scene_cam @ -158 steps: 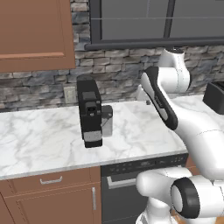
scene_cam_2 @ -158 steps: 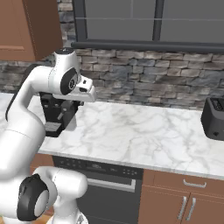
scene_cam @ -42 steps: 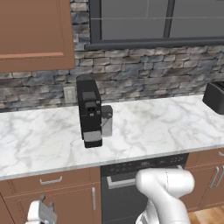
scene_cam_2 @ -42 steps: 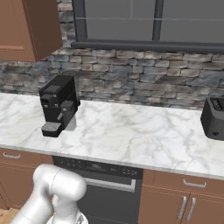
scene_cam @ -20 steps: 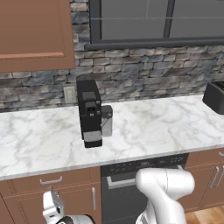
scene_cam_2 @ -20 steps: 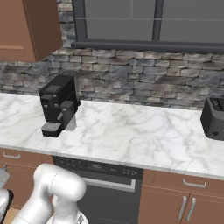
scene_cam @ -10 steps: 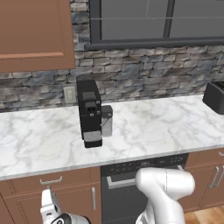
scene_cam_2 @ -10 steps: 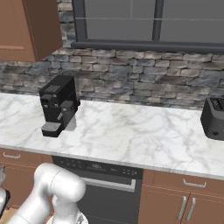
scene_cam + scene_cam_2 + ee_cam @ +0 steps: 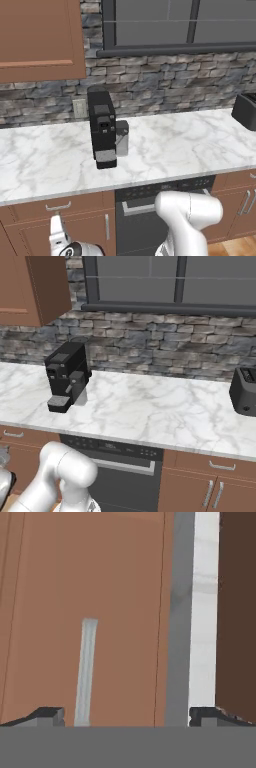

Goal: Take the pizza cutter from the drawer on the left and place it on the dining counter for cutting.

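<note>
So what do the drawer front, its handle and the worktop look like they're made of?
Reddish-brown drawer front: probably wood, matte, plain. Its small curved handle: brushed metal by its pale silver sheen. White worktop: polished marble or an imitation, given the grey veining.

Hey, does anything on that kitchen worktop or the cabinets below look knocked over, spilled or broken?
Nothing stands out. The coffee machine and the toaster stand upright on the marble worktop, with no spill showing. The drawer is shut, and the open gripper faces a cabinet front.
</note>
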You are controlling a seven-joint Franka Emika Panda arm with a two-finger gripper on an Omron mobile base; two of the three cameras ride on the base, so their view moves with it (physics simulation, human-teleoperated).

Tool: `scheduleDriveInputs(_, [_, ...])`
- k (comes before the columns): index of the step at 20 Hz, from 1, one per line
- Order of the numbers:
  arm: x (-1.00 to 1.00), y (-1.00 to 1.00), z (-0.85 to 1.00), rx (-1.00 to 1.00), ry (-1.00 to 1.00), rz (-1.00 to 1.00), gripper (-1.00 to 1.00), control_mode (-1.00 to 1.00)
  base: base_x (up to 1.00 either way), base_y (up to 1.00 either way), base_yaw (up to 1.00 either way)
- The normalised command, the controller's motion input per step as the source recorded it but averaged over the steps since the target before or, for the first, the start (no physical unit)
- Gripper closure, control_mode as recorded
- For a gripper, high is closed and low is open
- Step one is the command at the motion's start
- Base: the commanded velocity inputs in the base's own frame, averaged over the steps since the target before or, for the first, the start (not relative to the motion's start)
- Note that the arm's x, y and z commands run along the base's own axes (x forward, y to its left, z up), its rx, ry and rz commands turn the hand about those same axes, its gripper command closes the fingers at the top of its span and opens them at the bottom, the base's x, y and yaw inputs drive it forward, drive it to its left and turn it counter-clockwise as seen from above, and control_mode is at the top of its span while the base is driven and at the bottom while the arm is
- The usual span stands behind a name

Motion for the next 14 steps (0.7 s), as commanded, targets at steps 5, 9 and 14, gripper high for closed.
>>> scheduleDriveInputs(5, [0.16,0.00,-0.26,0.01,0.00,0.01,-1.00,-1.00,0.00,0.00,0.00])
scheduleDriveInputs(9, [0.17,0.00,-0.26,0.00,0.00,0.00,-1.00,-1.00,0.00,0.00,0.00])
scheduleDriveInputs(14, [0.12,0.00,-0.13,0.03,0.08,0.00,-1.00,-1.00,0.00,0.00,0.00])
